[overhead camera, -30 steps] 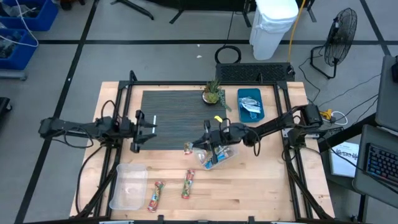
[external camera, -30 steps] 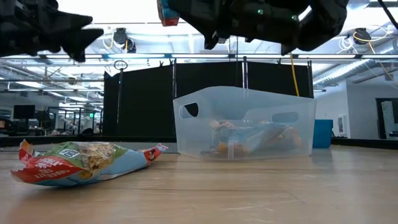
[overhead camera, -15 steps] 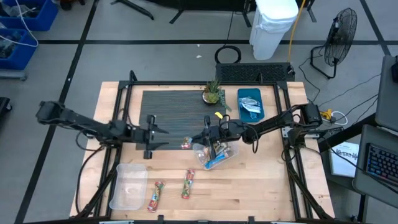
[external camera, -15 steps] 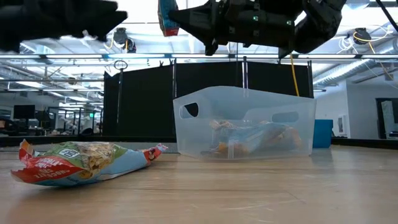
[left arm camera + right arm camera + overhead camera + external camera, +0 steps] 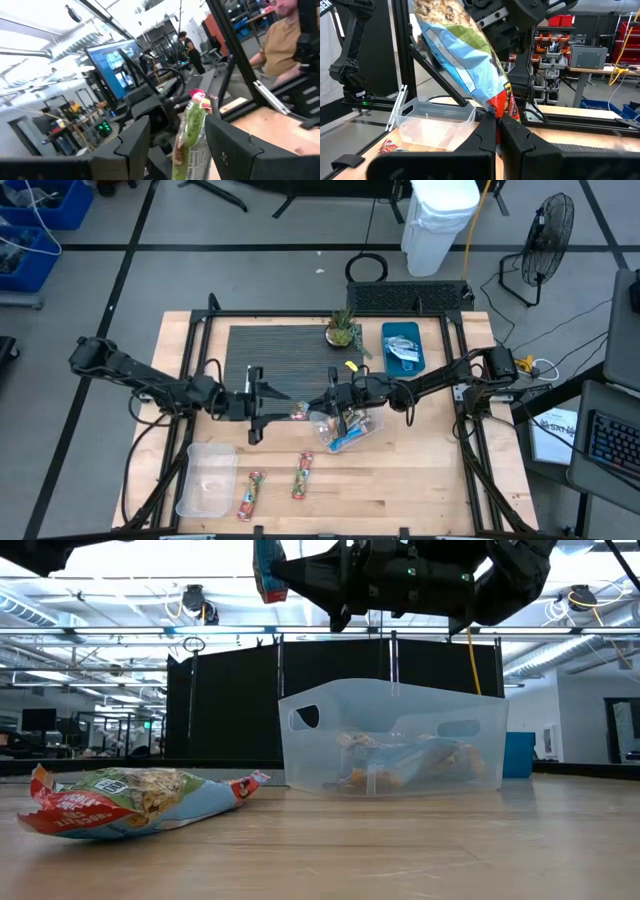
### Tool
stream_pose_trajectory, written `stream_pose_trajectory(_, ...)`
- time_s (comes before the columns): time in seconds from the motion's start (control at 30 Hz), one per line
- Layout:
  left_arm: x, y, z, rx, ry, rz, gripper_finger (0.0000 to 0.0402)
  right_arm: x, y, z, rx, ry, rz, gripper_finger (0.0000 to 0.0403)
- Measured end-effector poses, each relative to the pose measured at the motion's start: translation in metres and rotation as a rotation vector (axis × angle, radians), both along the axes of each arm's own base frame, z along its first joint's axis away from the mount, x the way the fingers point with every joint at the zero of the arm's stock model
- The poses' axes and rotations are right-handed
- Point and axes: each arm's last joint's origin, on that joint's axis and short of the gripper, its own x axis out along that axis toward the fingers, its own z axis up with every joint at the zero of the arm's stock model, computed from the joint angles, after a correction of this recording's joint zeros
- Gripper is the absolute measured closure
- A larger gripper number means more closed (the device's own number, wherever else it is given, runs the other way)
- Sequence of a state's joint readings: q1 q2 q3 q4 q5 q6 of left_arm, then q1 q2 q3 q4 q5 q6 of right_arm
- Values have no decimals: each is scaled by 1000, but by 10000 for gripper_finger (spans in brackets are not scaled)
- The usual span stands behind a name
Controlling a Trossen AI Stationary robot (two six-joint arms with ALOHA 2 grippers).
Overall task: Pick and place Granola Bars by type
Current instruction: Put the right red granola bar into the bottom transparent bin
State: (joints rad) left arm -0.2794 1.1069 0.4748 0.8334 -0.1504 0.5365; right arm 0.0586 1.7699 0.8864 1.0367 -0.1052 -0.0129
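Your right claw [image 5: 497, 131] is clenched on the end of a granola bar [image 5: 462, 55], holding it up above the table, just beside the clear tub [image 5: 345, 428] that has more bars inside. Your left claw [image 5: 272, 402] hangs released right at that bar, its fingers [image 5: 134, 141] spread just short of the wrapper (not pinching it). Two bars [image 5: 276, 485] lie loose nearer the front edge, beside an empty tub [image 5: 207, 478].

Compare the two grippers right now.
The right gripper is shut on a bar, pinching its red end; the left gripper is open, with the bar just ahead of its fingers. The right reaches over the clear bin; the left comes from the opposite side. Both are raised off the table.
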Motion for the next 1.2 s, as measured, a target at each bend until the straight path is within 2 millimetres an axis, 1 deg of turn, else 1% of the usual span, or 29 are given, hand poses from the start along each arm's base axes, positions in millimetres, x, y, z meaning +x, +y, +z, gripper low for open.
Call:
stream_pose_trajectory(0.1, 2, -1, 0, -30, 39, -33, 206, 0, 0, 0, -5, -1, -2, 403)
stream_pose_trajectory(0.23, 5, -4, -5, -67, 82, -90, 206, 0, 0, 0, -8, -2, -3, 403)
stream_pose_trajectory(0.37, 6, -8, -8, -64, 87, -149, 206, 0, 0, 0, -9, -2, -4, 403)
stream_pose_trajectory(0.57, 8, -10, -8, -69, 61, -149, 206, 0, -2, 1, -9, -8, -11, 403)
stream_pose_trajectory(0.83, 18, -4, -14, -105, 53, -130, 206, 1, -9, 0, -2, -5, -30, 403)
stream_pose_trajectory(1.2, 26, 2, -6, -121, 36, -92, 206, 1, -8, 0, 2, -5, -23, 403)
